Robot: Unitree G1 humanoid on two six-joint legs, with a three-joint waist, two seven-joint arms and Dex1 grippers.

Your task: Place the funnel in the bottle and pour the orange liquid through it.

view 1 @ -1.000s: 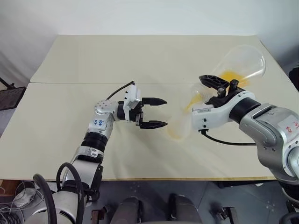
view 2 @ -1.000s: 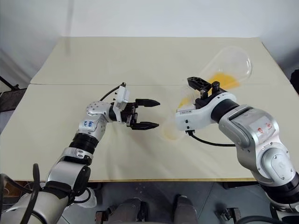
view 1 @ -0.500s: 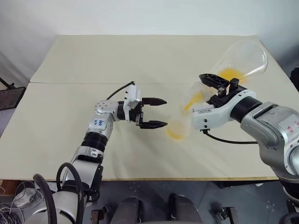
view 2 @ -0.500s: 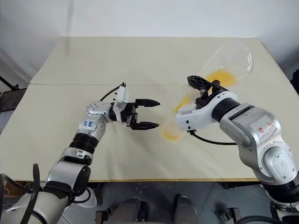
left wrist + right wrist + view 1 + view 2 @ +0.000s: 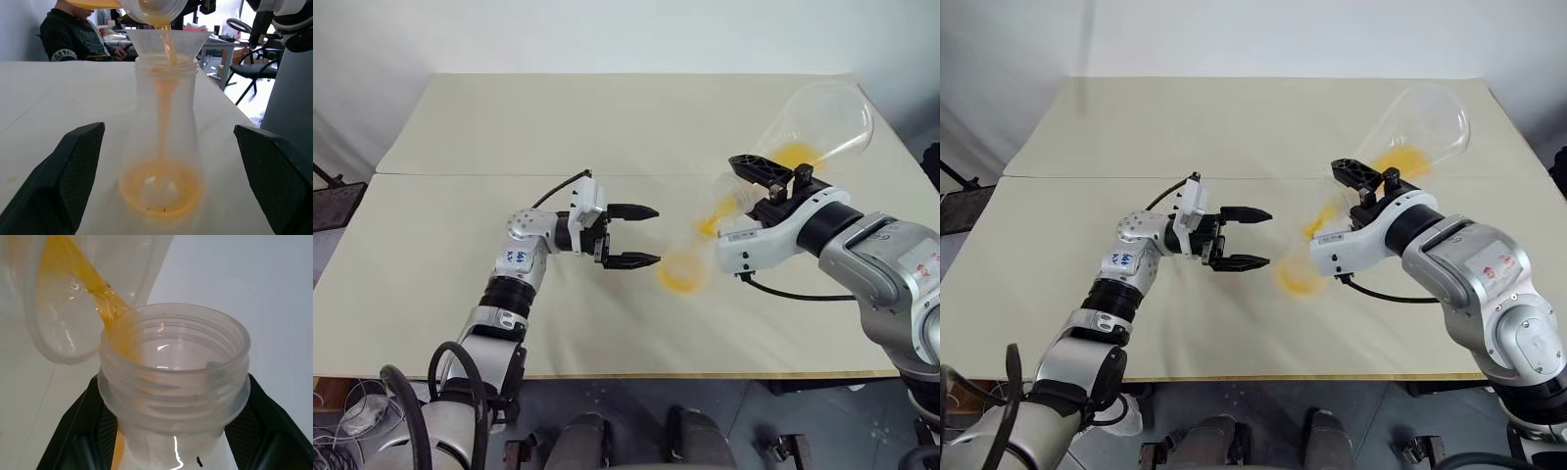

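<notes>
The bottle (image 5: 164, 127) stands upright on the table with the funnel (image 5: 166, 41) seated in its neck. My right gripper (image 5: 773, 188) is shut on the threaded neck of a large clear flask (image 5: 822, 119), tipped mouth-down over the funnel. Orange liquid (image 5: 795, 155) lies in the tipped flask. It runs in a thin stream through the funnel and pools in the bottle's base (image 5: 161, 188). My left gripper (image 5: 656, 235) is open and level, pointing at the bottle. One finger stands on each side of the bottle, apart from it.
The beige table cover (image 5: 460, 225) has a seam across its far half. The table's front edge (image 5: 607, 375) is near me. In the left wrist view a seated person (image 5: 73, 34) and an office chair (image 5: 244, 68) show beyond the table.
The stream keeps running and the orange pool in the bottle looks a little fuller. Both arms have stayed in place.
</notes>
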